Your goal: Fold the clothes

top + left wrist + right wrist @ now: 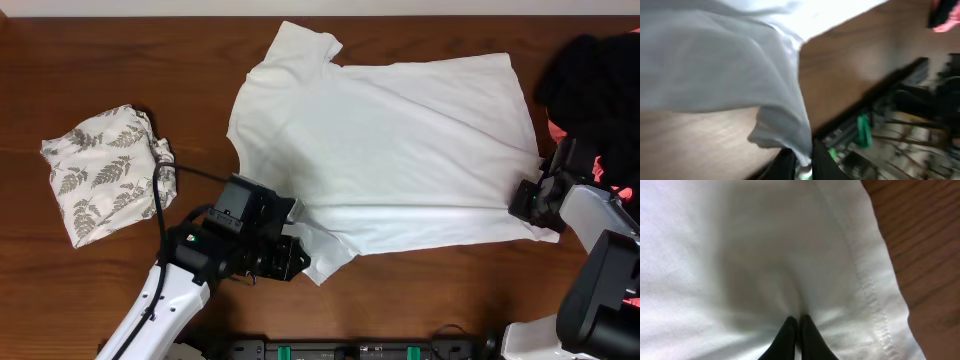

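Observation:
A large white T-shirt (400, 150) lies spread flat across the middle of the wooden table. My left gripper (297, 258) sits at its near left sleeve. In the left wrist view that gripper (802, 162) is opening at a bunched fold of the white T-shirt (715, 60), which lifts off the wood. My right gripper (528, 200) is at the shirt's right hem. Seen from the right wrist, this gripper (798, 322) is shut on a pinch of the T-shirt (740, 245) just inside the stitched hem (865, 285).
A folded leaf-print garment (105, 175) lies at the left of the table. A black garment (590, 85) is heaped at the far right over a coral-pink one (606, 168). Bare wood (150, 60) surrounds the shirt. A black equipment bar (360, 350) runs along the front edge.

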You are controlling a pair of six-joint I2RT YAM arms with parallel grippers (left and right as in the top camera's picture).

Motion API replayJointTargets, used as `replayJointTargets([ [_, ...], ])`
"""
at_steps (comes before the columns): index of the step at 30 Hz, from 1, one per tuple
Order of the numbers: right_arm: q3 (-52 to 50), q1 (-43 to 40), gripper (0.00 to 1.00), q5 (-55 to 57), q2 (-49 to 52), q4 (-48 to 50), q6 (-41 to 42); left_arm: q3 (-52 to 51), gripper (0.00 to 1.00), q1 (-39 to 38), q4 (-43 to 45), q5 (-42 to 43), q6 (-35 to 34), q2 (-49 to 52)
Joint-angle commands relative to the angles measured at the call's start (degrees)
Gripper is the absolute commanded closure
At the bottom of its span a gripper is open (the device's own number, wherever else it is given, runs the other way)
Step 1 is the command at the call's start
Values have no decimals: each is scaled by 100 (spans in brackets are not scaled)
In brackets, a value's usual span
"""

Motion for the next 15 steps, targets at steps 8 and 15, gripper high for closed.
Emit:
replayJointTargets([
  [8,-219,-76,94,155,249,-98,37,94,34,-2,44,667,-295,-9],
  [15,-219,-76,94,155,249,-94,37,94,33,-2,85,-920,-297,-9],
])
